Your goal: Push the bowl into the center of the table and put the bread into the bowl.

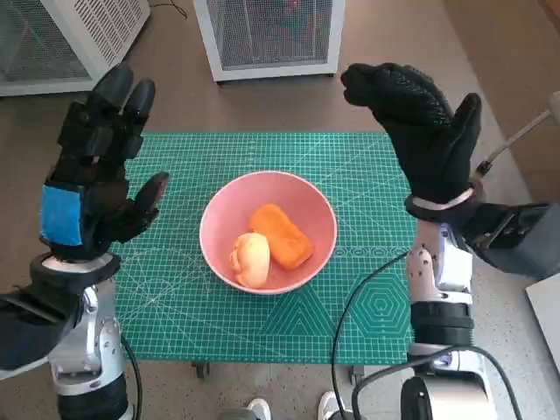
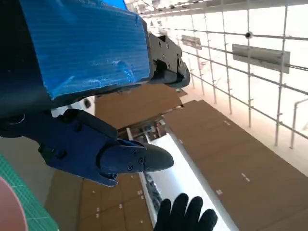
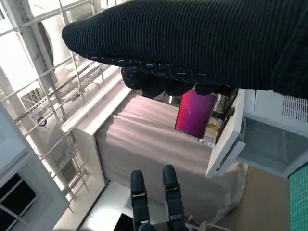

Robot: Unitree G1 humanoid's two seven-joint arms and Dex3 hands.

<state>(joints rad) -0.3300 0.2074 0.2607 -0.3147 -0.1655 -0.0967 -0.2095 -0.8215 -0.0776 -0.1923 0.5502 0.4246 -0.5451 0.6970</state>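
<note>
The pink bowl [image 1: 268, 230] sits on the green cutting mat [image 1: 175, 297] between the two raised hands, lower than both and about midway from one to the other. Inside it lie two pieces of bread. The orange loaf [image 1: 281, 234] is oblong, its long axis running on a slant from the far side nearer the left hand down toward the near side nearer the right hand. The paler roll [image 1: 250, 259] lies touching the loaf's near edge, on the side toward the left hand; it is rounder, with its slightly longer axis running roughly away from the robot.

The left hand [image 1: 98, 175], black with blue tape across its back, is held up beside the bowl and well apart from it, fingers pointing away from the robot and spread, the thumb angled in toward the bowl. It holds nothing and touches nothing. In the left wrist view the taped back [image 2: 82, 45] fills the upper part, a black finger [image 2: 110, 154] juts out free of any object, and a sliver of the bowl's pink rim [image 2: 9, 207] shows at the corner.

The right hand [image 1: 420, 127], in its black knitted glove, is likewise raised on the bowl's other side, clear of it, fingers loosely apart and curving over at the tips, palm empty. The right wrist view shows the glove [image 3: 192, 43] as a dark band with nothing in its grasp.

Beyond both hands, past the mat's far edge, stand white ventilated units [image 1: 271, 35] on the floor.
</note>
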